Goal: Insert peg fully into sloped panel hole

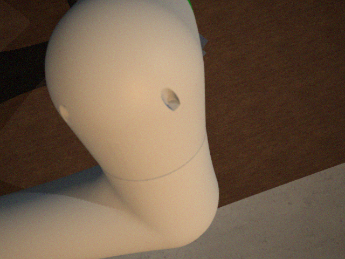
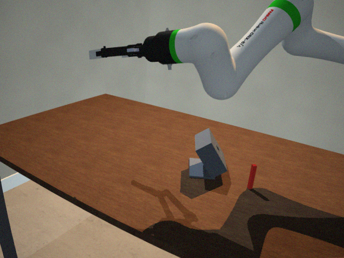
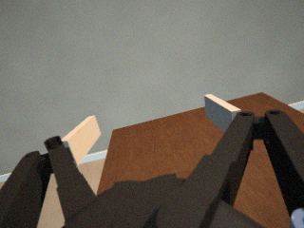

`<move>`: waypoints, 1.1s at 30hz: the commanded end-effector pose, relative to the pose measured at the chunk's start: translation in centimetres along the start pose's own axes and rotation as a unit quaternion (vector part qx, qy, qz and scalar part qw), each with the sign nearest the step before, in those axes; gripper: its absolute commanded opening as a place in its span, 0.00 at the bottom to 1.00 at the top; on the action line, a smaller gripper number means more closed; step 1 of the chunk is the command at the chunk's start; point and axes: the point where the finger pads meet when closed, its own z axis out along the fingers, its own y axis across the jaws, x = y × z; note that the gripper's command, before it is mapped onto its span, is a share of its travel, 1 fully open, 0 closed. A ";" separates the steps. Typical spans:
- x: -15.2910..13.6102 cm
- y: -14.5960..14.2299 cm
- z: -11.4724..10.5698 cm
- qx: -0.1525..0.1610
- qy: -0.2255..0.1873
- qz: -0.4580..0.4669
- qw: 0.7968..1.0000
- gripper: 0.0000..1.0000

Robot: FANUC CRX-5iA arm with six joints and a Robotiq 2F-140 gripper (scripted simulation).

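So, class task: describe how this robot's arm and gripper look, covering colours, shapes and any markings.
The smooth, rounded white arm has bulbous joints, bright green bands at the wrist and higher up, and red-and-black lettering along one link. A black cylindrical wrist section carries the black gripper, built of slim linkage bars with pale flat pads. No cables show.

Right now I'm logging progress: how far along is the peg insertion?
Nothing looks done yet. The red peg stands upright on the table, apart from the sloped panel. The claw is open, empty, high above. Left: grasp the peg, align it, push it into the hole.
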 end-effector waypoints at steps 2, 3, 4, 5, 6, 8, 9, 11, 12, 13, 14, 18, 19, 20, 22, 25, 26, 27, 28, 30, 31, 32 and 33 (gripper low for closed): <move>0.0 0.0 0.0 0.000 0.000 0.000 1.000 1.00; 0.0 0.0 0.0 0.000 0.000 0.000 1.000 1.00; 0.0 0.0 0.0 0.000 0.000 0.000 1.000 1.00; 0.0 0.0 0.0 0.000 0.000 0.000 1.000 1.00; 0.0 0.0 0.0 0.000 0.000 0.000 1.000 1.00; 0.0 0.0 0.0 0.000 0.000 0.000 1.000 1.00; 0.0 0.0 0.0 0.000 0.000 0.000 1.000 1.00; 0.0 0.0 0.0 0.000 0.000 0.000 1.000 1.00; 0.0 0.0 0.0 0.000 0.000 0.000 1.000 1.00; 0.0 0.0 0.0 0.000 0.000 0.000 1.000 1.00; 0.0 0.0 0.0 0.000 0.000 0.000 1.000 1.00; 0.0 0.0 0.0 0.000 -0.001 -0.002 1.000 1.00; -0.1 0.1 -0.1 -0.001 -0.004 -0.007 1.000 1.00; -0.3 0.1 -0.2 -0.001 -0.010 -0.017 1.000 1.00; -0.9 0.3 -0.4 -0.003 -0.024 -0.040 0.999 1.00; -1.7 0.6 -0.8 -0.003 -0.045 -0.074 0.996 1.00; -1.9 0.7 -0.9 -0.003 -0.052 -0.083 0.995 1.00; -2.2 0.7 -1.0 -0.002 -0.058 -0.092 0.994 1.00; -2.4 0.8 -1.2 -0.002 -0.065 -0.101 0.993 1.00; -3.0 1.0 -1.5 -0.001 -0.077 -0.121 0.990 1.00; -3.2 1.1 -1.6 0.000 -0.083 -0.130 0.988 1.00; -3.5 1.1 -1.8 0.002 -0.089 -0.140 0.986 1.00; -3.5 1.1 -1.8 0.002 -0.089 -0.140 0.986 1.00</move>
